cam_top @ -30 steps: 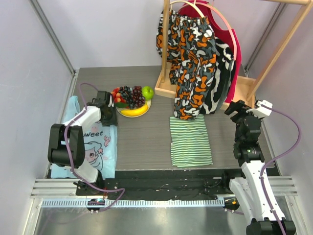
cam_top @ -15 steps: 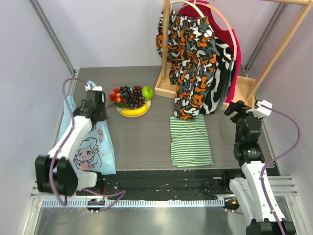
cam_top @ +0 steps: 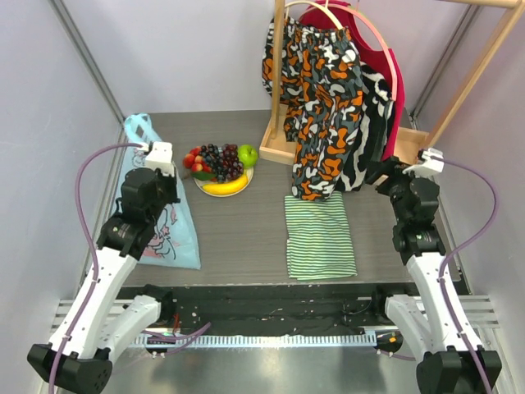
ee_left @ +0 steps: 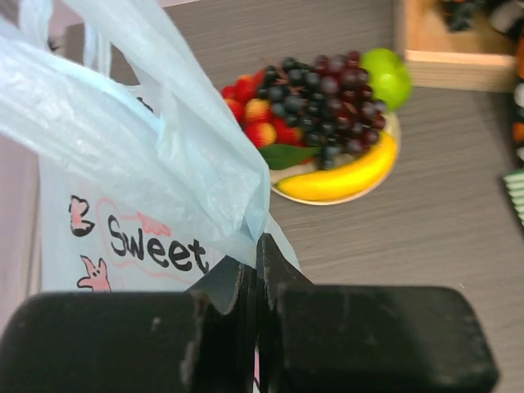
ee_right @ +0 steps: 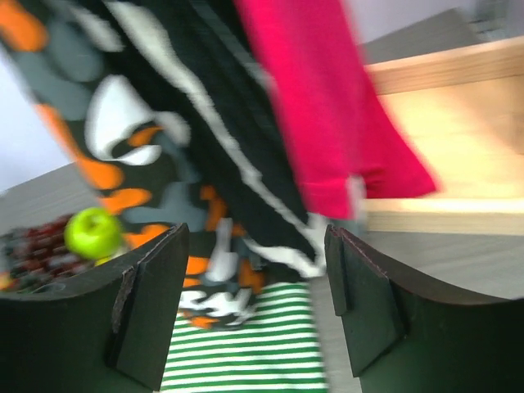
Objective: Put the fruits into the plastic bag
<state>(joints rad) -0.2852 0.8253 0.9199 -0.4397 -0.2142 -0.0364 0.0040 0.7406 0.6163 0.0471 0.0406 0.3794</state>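
The fruits lie on a pale plate (cam_top: 246,177) at the back left: dark grapes (cam_top: 221,160), a green apple (cam_top: 248,153), a yellow banana (cam_top: 225,187) and red strawberries (cam_top: 194,158). In the left wrist view they show as grapes (ee_left: 323,90), apple (ee_left: 385,72), banana (ee_left: 340,176) and strawberries (ee_left: 250,102). My left gripper (ee_left: 255,250) is shut on the edge of the light-blue plastic bag (ee_left: 123,155) and holds it lifted left of the plate; the bag (cam_top: 168,230) hangs down to the table. My right gripper (ee_right: 254,270) is open and empty at the right.
A green-and-white striped folded cloth (cam_top: 319,234) lies mid-table. A wooden rack (cam_top: 279,74) with patterned and red clothes (cam_top: 328,98) stands at the back right, close to my right gripper. Grey walls close in the left and back sides.
My left arm has risen, lifting the bag's edge so it stands up taller. My right gripper has swung a little toward the hanging clothes.
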